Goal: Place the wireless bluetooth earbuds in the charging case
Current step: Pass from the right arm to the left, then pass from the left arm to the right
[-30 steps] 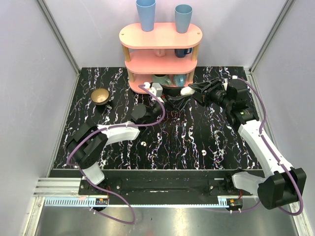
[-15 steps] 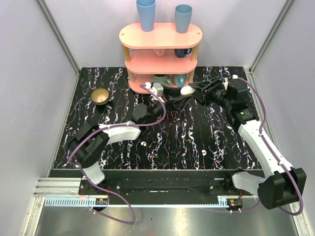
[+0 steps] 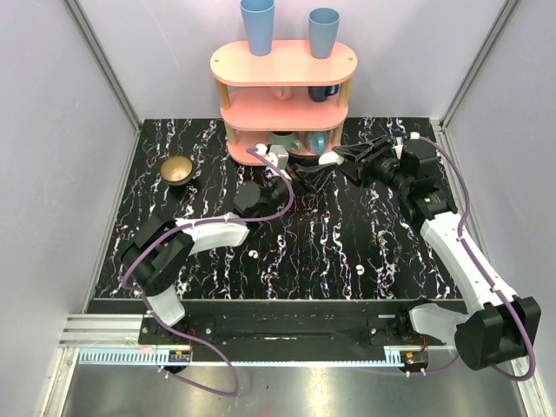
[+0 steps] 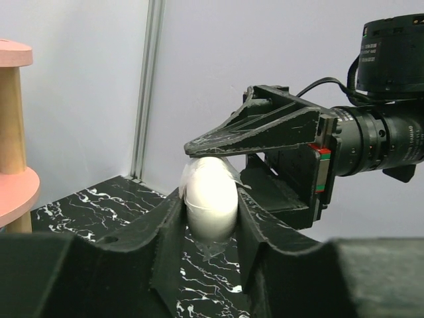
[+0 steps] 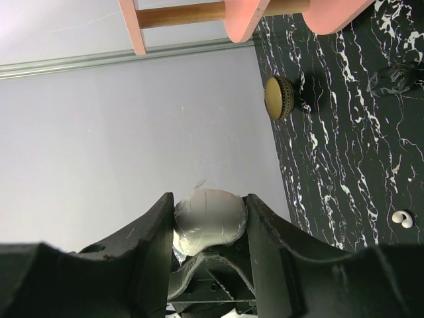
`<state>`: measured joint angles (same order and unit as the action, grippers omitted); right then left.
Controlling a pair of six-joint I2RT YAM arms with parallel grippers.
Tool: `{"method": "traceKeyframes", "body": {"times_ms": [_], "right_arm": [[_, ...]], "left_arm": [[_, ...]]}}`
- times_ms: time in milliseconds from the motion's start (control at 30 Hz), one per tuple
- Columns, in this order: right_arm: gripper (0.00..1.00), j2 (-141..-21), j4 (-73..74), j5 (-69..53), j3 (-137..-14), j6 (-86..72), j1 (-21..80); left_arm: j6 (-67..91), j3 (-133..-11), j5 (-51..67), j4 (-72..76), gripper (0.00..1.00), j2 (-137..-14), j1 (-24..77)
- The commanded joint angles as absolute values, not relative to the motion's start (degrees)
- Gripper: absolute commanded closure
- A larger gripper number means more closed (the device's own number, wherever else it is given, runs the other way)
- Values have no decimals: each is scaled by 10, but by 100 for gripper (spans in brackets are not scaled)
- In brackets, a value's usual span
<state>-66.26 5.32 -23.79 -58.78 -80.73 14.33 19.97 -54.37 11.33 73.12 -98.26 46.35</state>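
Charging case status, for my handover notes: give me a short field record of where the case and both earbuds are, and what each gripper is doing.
charging case: held off the table, in front of the pink shelf; looks closed
left gripper: shut on the charging case
right gripper: shut on the charging case from the other side
left earbud: lying on the tabletop, outside the case
right earbud: lying on the tabletop, outside the case
step done: none inserted yet

Charging case point(image 4: 211, 199): white. Earbuds point(image 3: 252, 254): white. Desk point(image 3: 347, 234): black, white marble veining. Shelf point(image 3: 284, 61): pink. Cups point(image 3: 258, 24): light blue. Bowl point(image 3: 177, 169): brown-gold. Walls point(image 3: 52, 130): pale lilac-grey.
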Motion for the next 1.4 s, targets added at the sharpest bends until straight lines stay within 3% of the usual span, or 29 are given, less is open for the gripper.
{"method": "traceKeyframes", "body": {"times_ms": [0,200,333,367,433,467,567,800,1000,1367], "right_arm": [[100,-649,29,-261,-594,-809,149],[100,-650,29,-263,-594,-811,149],[100,-650,20,-265,-592,-812,150],[95,-650,16,-265,-592,-811,150],[87,-648,5,-262,-592,-798,150],[73,-649,5,-261,-593,-788,150],[45,-652,22,-260,-629,-725,149],[22,-678,98,-323,-700,-552,150],[21,-704,194,-409,-760,-448,151],[19,-716,161,-524,-779,-431,179]], "left_arm": [[201,-571,119,777,68,-986,466],[205,-573,124,775,73,-990,466],[202,-575,133,766,88,-990,466],[200,-571,134,764,98,-989,466],[193,-567,136,764,100,-982,466],[188,-559,139,764,100,-979,465],[184,-536,152,764,100,-957,457],[244,-455,258,775,100,-866,366],[280,-397,388,795,100,-769,295],[105,-406,492,498,100,-592,293]]}}
